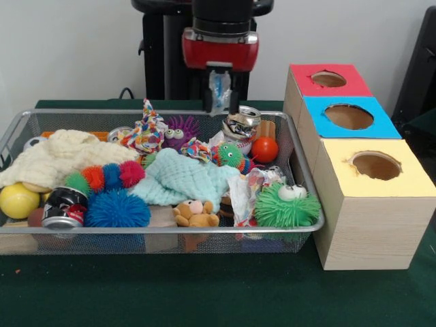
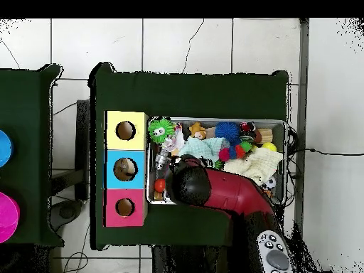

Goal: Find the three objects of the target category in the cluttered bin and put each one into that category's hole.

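Observation:
My gripper [image 1: 220, 95] hangs above the far middle of the wire mesh bin [image 1: 170, 230], shut on a small bluish-clear crumpled plastic bottle [image 1: 219, 88] held upright well above the clutter. The red-faced hole [image 1: 328, 79] is on the farthest wooden box, to the right of the gripper in the front view and about level with it. In the overhead view the red arm [image 2: 213, 192] covers the gripper and the bottle; the bin's rim [image 2: 213, 119] and the red hole [image 2: 125, 207] show. I see no other clear bottles among the clutter.
A blue-faced hole [image 1: 349, 116] and a yellow-faced hole [image 1: 376, 165] lie nearer in the box row. The bin holds a crushed silver can [image 1: 240, 124], a dark can [image 1: 63, 206], a white wrapper [image 1: 242, 194], cloths, spiky balls and soft toys.

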